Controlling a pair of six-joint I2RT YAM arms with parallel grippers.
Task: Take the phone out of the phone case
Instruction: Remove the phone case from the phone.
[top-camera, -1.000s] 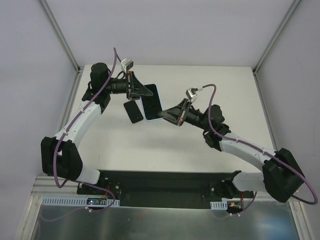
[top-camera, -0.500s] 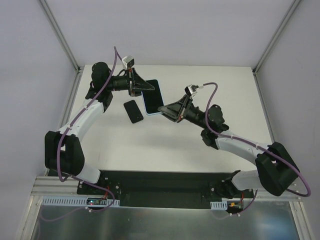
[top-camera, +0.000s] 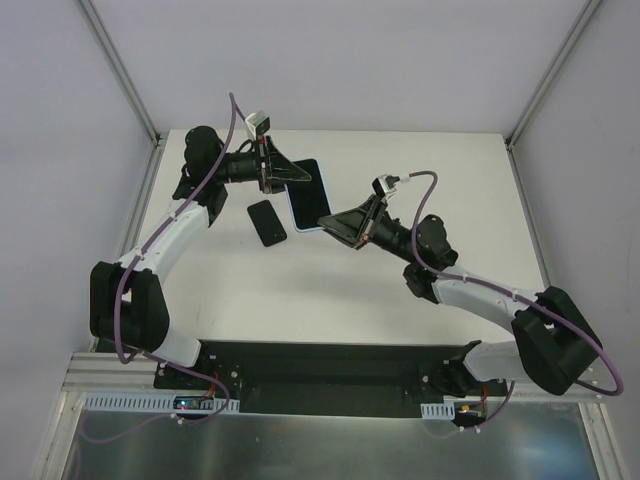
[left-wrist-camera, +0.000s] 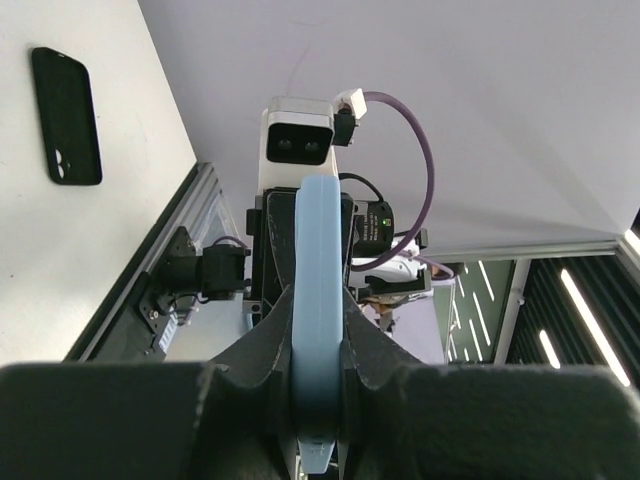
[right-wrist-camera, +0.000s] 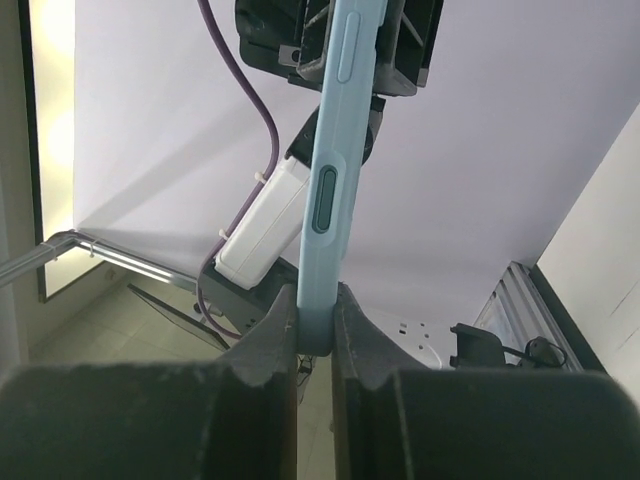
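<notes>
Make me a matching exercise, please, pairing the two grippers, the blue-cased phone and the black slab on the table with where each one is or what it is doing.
Things:
1. left gripper
2. right gripper
3. blue-cased phone
4. black slab

States:
A. lies flat on the table, apart from both grippers
B. clamped at both ends
C. shut on the phone's far end
D. shut on the phone's near end

Pairs: 1-C, 2-D, 3-B, 4-A
</notes>
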